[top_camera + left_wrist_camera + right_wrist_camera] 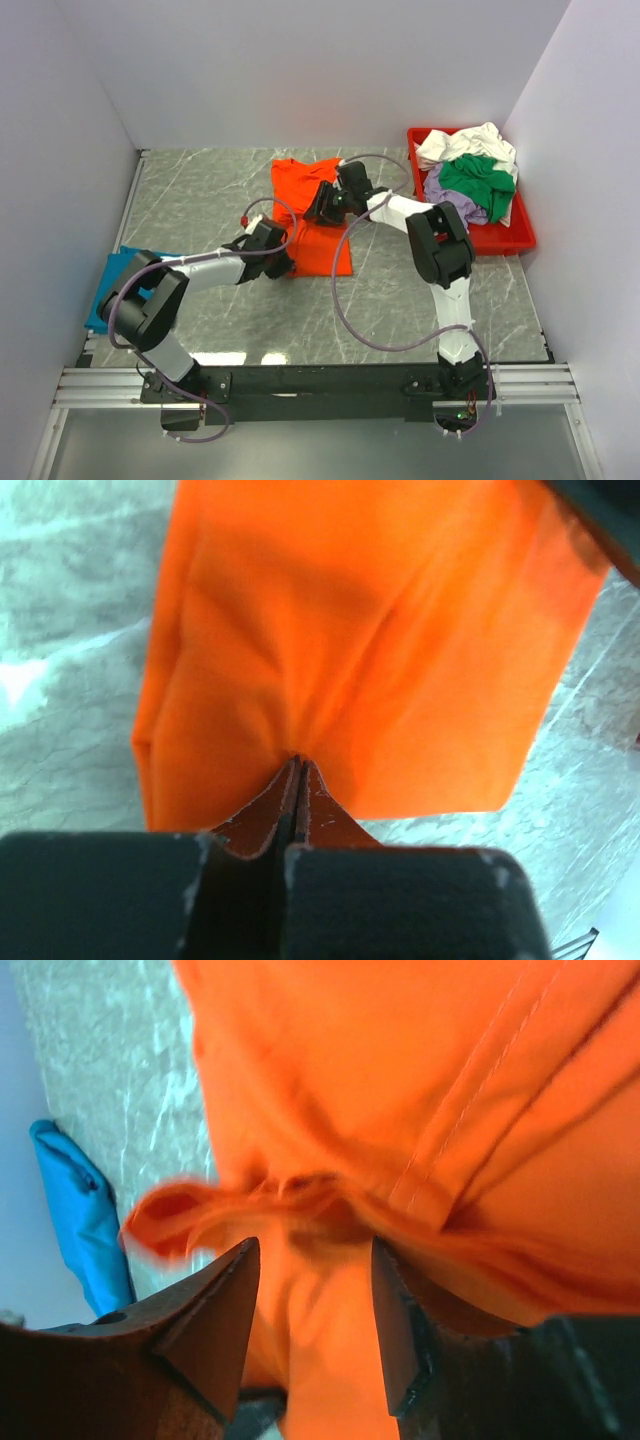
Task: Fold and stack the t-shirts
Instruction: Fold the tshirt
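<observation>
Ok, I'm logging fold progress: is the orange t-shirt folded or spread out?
Partly folded: the orange t-shirt lies as a narrow strip, a seamed edge lapped over it; the left gripper pinches its edge.

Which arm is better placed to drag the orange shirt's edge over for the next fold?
Probably left. The left gripper is shut on the near edge of the orange shirt, cloth pinched tight. The right gripper stands open over the shirt's far part, clamping nothing.
</observation>
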`<action>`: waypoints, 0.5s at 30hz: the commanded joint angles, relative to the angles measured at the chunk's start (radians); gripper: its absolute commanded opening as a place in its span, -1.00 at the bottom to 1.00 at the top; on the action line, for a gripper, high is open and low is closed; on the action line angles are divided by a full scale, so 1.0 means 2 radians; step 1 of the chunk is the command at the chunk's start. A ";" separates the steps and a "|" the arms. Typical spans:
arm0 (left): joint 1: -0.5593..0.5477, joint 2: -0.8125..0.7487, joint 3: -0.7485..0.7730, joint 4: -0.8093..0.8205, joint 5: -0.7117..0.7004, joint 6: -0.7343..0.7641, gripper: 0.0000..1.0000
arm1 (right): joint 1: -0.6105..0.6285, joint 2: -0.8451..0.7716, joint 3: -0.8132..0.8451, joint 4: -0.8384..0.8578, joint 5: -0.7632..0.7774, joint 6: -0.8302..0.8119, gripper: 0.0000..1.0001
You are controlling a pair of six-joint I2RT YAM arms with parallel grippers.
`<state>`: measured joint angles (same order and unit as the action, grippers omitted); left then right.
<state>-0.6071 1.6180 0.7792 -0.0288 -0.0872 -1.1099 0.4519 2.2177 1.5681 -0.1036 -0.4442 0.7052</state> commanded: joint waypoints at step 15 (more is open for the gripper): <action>0.111 0.110 0.227 -0.052 0.045 0.086 -0.99 | -0.033 -0.080 -0.062 0.030 0.023 0.003 -0.01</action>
<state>-0.3969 1.7866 1.1629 -0.1184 -0.0345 -0.9882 0.4210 2.0109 1.4357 -0.0528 -0.3920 0.7059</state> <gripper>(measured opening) 0.013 0.504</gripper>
